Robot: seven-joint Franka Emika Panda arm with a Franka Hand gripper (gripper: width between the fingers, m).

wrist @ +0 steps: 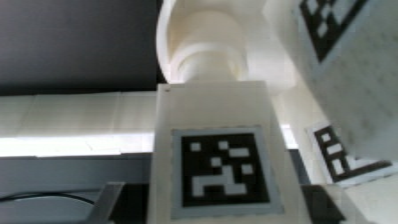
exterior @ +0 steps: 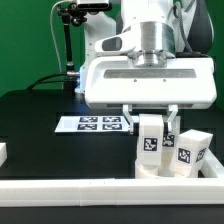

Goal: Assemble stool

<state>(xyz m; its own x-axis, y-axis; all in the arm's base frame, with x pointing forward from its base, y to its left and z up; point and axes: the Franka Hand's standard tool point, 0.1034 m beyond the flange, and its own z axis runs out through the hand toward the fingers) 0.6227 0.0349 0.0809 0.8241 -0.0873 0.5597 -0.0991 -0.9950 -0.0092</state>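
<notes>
My gripper point(exterior: 150, 128) is shut on an upright white leg block point(exterior: 150, 138) with a black-and-white tag, held on its two sides. The block stands on or just over the white round seat point(exterior: 148, 171) at the exterior view's lower right; contact is hidden. Two more tagged legs point(exterior: 190, 150) are on the seat just to the right, one upright and the far-right one leaning. In the wrist view the held leg point(wrist: 221, 150) fills the middle between my gripper point(wrist: 222, 206) fingers, and its far end narrows to a round peg point(wrist: 206, 62). A neighbouring leg point(wrist: 349, 120) shows beside it.
The marker board point(exterior: 92, 123) lies flat on the black table behind the seat. A long white border rail point(exterior: 100, 191) runs along the front edge, with another white rail piece point(exterior: 3, 152) at the exterior view's left. A black camera stand point(exterior: 70, 45) rises at the back.
</notes>
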